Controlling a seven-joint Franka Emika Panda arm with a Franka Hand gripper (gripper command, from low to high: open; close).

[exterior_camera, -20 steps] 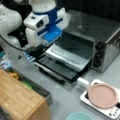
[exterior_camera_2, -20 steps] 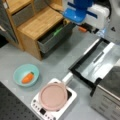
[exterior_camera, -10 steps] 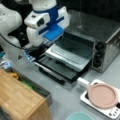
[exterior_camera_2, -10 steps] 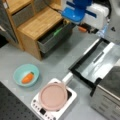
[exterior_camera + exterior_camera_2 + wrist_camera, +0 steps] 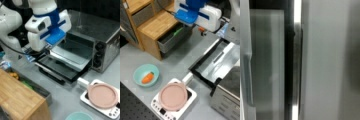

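Observation:
My gripper [image 5: 46,49] hangs from the white and blue hand [image 5: 195,12] above the outer edge of the open oven door [image 5: 65,65], on its left side in a front view. The door [image 5: 216,62] lies flat with its glass up and its handle [image 5: 50,73] along the front. The silver toaster oven [image 5: 100,37] stands behind it. The hand covers the fingertips. The wrist view shows only the door's glass [image 5: 267,62], its dark frame and the grey table [image 5: 325,62], with no fingers and nothing held.
A pink pan [image 5: 173,96] sits on a white cooker [image 5: 188,100] near the oven door. A teal bowl [image 5: 138,72] holds a carrot [image 5: 147,78]. The wooden cabinet [image 5: 157,23] has an open drawer [image 5: 173,37] with a green thing inside.
The hand has drifted slightly to the right in one front view over the door's edge. Nothing else has moved.

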